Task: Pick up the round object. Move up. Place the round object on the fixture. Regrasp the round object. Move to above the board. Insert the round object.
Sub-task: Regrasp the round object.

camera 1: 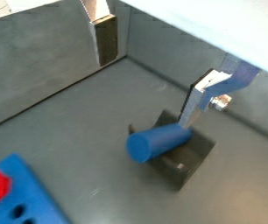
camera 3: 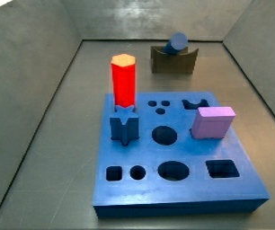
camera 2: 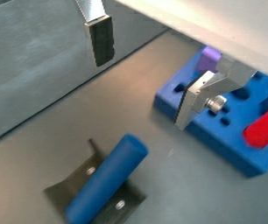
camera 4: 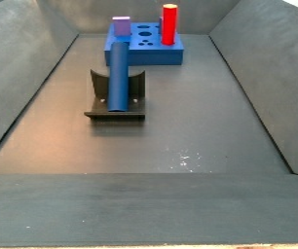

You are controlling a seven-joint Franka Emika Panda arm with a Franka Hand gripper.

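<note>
The round object, a long dark blue cylinder, lies in the notch of the dark fixture (camera 4: pixel 114 105). It shows in both side views (camera 3: pixel 177 42) (camera 4: pixel 118 76) and both wrist views (camera 1: pixel 160 142) (camera 2: pixel 110 179). My gripper (camera 1: pixel 148 92) (camera 2: pixel 144 92) is open and empty. It hangs above the floor, apart from the cylinder, and nothing is between its silver fingers (camera 1: pixel 106 42). It is out of sight in both side views. The blue board (camera 3: pixel 176 148) (camera 4: pixel 145 49) with shaped holes lies beyond the fixture (camera 3: pixel 172 61).
A red hexagonal peg (camera 3: pixel 123 81) and a short dark blue star peg (camera 3: pixel 124 128) stand in the board. A pink cube (camera 3: pixel 213 123) sits on it. Grey bin walls (camera 4: pixel 35 68) slope up on all sides.
</note>
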